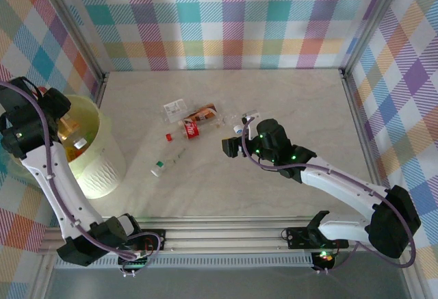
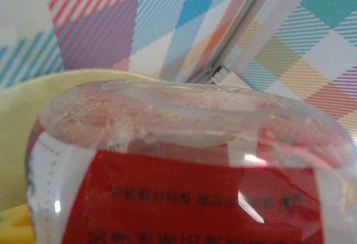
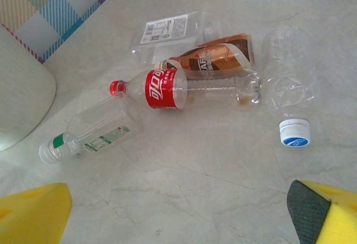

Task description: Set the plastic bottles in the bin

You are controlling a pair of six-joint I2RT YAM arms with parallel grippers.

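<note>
left gripper [image 1: 60,118] looks clamped on a red-label bottle [image 2: 189,199] over the bin [image 1: 102,169], right gripper [image 3: 178,216] hangs wide open just short of the loose bottles [image 3: 167,87], and a sloppy pinch could squirt those slick round things sideways.

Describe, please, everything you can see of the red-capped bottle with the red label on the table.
The red-capped bottle is clear plastic with a red label in white lettering near its neck. It lies on its side on the table, seemingly empty, cap toward the bin. The brown-labelled bottle lies against its far side.
</note>
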